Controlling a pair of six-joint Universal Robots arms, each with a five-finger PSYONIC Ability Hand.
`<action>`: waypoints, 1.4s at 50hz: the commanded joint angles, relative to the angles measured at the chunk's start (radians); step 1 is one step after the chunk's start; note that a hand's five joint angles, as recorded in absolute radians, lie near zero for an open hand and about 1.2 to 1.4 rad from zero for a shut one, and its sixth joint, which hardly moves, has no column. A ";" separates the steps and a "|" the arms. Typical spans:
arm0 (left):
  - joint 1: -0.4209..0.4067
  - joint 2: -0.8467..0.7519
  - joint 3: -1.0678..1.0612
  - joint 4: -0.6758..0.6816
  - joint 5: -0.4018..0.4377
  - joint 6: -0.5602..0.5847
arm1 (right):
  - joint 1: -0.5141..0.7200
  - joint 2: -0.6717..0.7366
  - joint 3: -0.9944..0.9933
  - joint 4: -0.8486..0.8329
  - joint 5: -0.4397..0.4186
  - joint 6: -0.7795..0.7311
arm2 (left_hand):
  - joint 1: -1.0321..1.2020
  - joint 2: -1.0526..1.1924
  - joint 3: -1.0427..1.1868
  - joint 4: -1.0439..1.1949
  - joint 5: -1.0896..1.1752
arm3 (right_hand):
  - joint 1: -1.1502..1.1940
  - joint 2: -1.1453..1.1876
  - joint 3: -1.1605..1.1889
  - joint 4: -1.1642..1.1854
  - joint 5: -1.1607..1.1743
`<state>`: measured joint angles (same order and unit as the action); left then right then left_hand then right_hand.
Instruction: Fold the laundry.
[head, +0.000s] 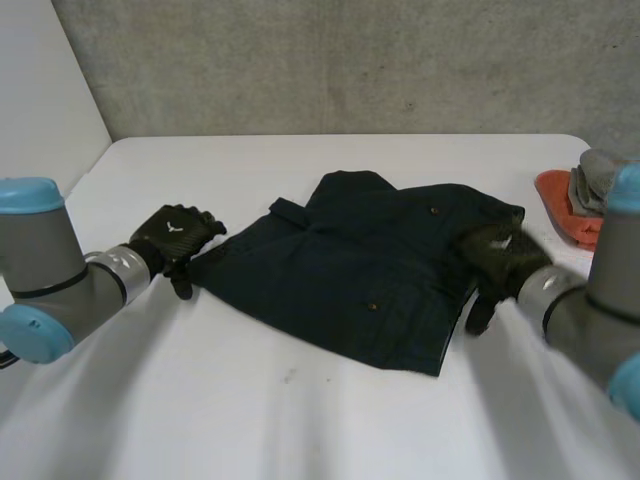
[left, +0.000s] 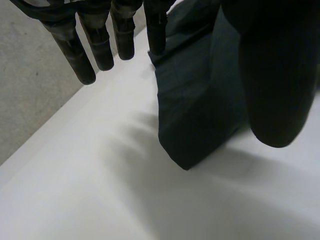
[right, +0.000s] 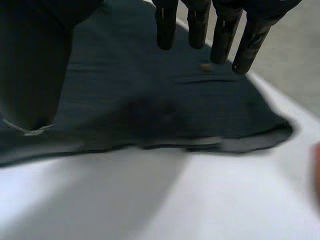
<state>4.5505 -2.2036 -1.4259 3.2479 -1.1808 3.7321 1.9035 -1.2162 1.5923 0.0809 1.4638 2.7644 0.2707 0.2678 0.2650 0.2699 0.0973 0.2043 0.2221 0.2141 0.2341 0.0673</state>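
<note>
Head view: a dark navy garment (head: 370, 270) lies loosely folded on the tabletop (head: 300, 410). The left robot hand (head: 176, 236) is at one corner and the right robot hand (head: 500, 262) over the opposite edge.

Left wrist view: the fingers (left: 80, 60) are straight and empty, and the corner lies below, between them and the thumb.

Right wrist view: the fingers (right: 222, 42) are likewise straight and empty above the cloth.

The fabric looks soft, limp and light, so pinching a corner or hem seems best. The layers underneath and what kind of garment it is are hard to make out.
</note>
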 joint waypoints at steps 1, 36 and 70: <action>-0.007 -0.063 0.048 0.000 -0.002 0.002 | 0.101 -0.016 0.156 -0.095 -0.023 0.113 | 0.133 0.136 0.139 0.134 0.132 | 0.086 0.068 0.076 0.056 0.049; -0.091 -0.116 0.093 0.004 -0.095 0.000 | 0.160 0.103 0.190 -0.337 0.046 0.015 | 1.126 1.128 1.131 1.126 1.124 | 1.192 1.174 1.182 1.162 1.154; -0.116 0.929 0.111 0.001 -0.215 -0.400 | 0.152 -0.355 -0.612 0.207 0.033 -0.118 | 1.126 1.128 1.131 1.126 1.124 | 1.192 1.174 1.182 1.162 1.154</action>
<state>4.4368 -1.3239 -1.3389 3.2510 -1.3770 3.3308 2.0534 -1.5501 1.0216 0.2453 1.4977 2.6414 1.1229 1.1955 1.1919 1.1981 0.9963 0.9776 1.1736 1.1766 1.1878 0.9902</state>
